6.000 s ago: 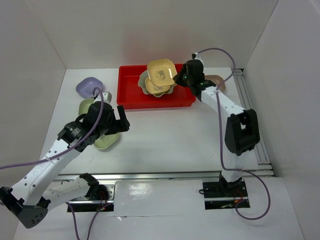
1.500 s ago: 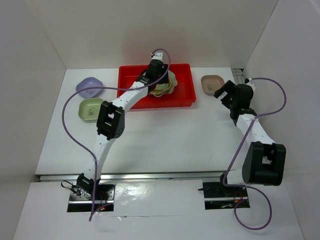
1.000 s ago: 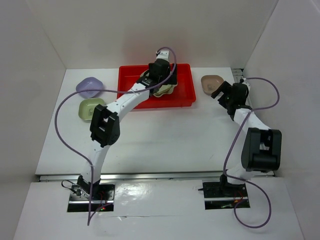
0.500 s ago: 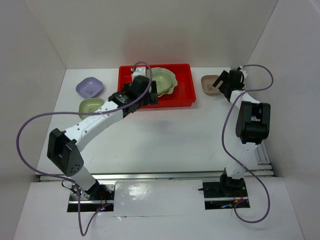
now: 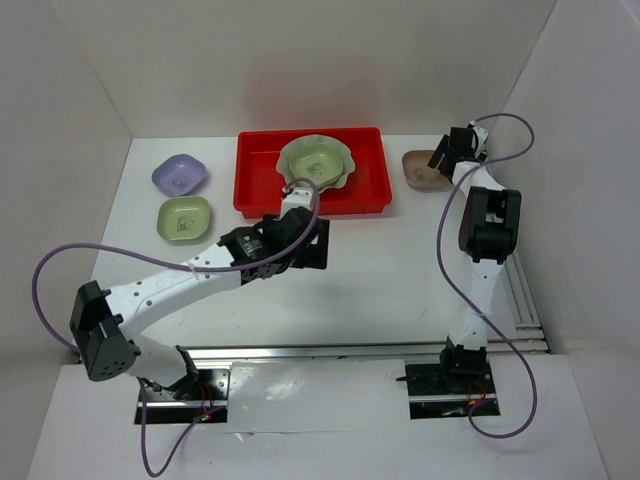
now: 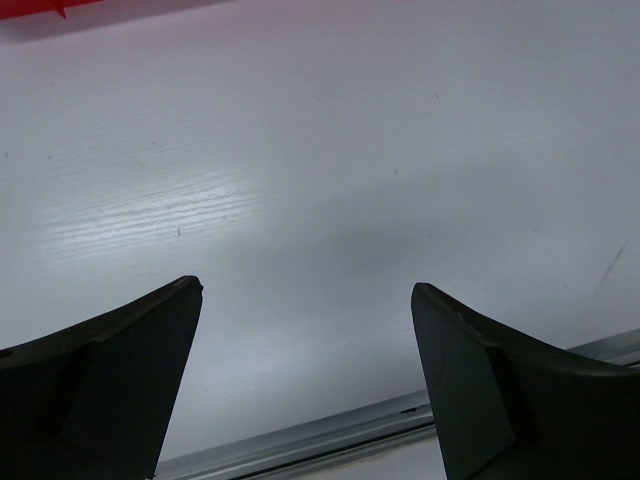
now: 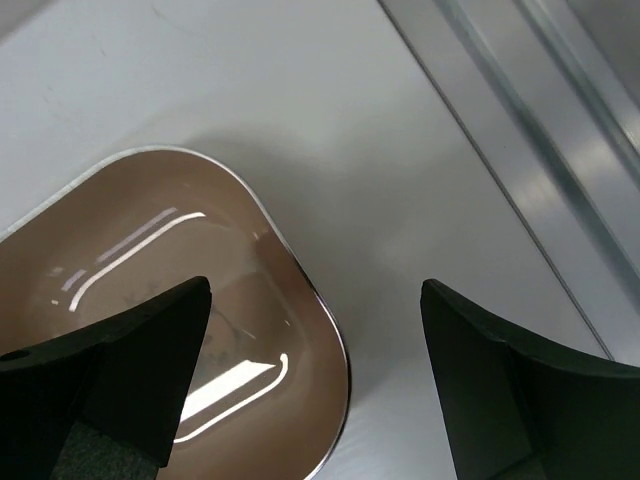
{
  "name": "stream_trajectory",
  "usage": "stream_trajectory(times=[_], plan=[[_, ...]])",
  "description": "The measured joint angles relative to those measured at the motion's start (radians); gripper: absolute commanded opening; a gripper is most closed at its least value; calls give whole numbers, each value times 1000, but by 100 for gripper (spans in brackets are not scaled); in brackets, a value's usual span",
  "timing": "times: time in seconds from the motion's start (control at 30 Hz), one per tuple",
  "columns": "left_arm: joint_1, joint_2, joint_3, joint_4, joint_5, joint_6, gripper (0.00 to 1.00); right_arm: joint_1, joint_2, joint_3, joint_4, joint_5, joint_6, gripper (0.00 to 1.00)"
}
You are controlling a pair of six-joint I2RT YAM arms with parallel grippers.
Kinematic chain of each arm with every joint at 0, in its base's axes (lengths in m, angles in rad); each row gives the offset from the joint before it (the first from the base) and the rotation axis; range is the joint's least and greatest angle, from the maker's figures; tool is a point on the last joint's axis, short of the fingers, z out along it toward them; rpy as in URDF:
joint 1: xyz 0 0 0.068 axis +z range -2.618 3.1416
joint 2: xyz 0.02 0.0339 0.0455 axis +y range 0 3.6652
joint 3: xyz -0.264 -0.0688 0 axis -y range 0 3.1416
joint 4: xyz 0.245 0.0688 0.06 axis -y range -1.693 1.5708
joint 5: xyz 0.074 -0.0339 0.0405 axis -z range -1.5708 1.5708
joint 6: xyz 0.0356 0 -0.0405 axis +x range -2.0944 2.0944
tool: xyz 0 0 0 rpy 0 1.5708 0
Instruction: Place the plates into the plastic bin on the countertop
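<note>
Bin [image 5: 258, 187] long axis left-right; right gripper [image 7: 315, 288] wide astride brown dish [image 7: 150, 230] rim; left gripper [image 6: 305, 288] wide.

In the right wrist view the brownish-pink dish [image 7: 170, 250] runs off the left and bottom edges, its centre print too blurred to read. The left wrist view catches only a sliver of the red bin [image 6: 40, 4]. From overhead, how many dishes lie under the top green dish [image 5: 316, 160] cannot be told.

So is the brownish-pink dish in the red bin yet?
No, the brownish-pink dish sits on the white countertop, off to the right of the red bin.
</note>
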Motion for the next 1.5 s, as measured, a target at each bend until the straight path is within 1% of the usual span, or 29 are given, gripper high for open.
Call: stream_trajectory(times=[0.03,0.13,0.27,0.3,0.33,0.37,0.4,0.43,0.53,0.57,0.8,0.97,1.13,1.33,1.5], plan=[[-5,-19,0,-8,-5,-4,99,0,10,0,-17,0,-3,88],[-9,-64,-2,-31,-23,-6,99,-5,27,0,-35,-18,-10,82],[-10,-106,-11,-61,-49,-8,99,-6,30,0,-52,-43,-14,66],[-10,-116,-15,-69,-54,-9,99,-6,31,0,-58,-47,-17,46],[-10,-124,-21,-74,-58,-11,99,-6,31,0,-62,-50,-23,36],[-10,-132,-29,-79,-61,-11,99,-6,31,0,-68,-54,-18,29],[-10,-141,-39,-82,-64,-12,99,-6,31,0,-75,-55,-13,24],[-10,-148,-50,-85,-66,-14,99,-8,31,0,-81,-59,-5,23],[-10,-164,-85,-95,-72,-30,99,-10,31,1,-83,-61,18,10],[-10,-167,-98,-98,-72,-34,99,-12,31,3,-83,-62,30,1],[-10,-223,-203,-137,-72,-82,99,-26,27,7,-105,-54,121,0],[-10,-312,-218,-183,-84,-134,99,-26,-56,-98,-115,-12,217,0],[-10,-389,-241,-235,-100,-178,99,-5,-114,-126,-134,46,282,0],[-10,-439,-322,-312,-97,-240,99,78,-239,-211,-82,64,318,0],[-10,-487,-345,-331,-84,-261,99,178,-298,-212,-39,69,298,0]])
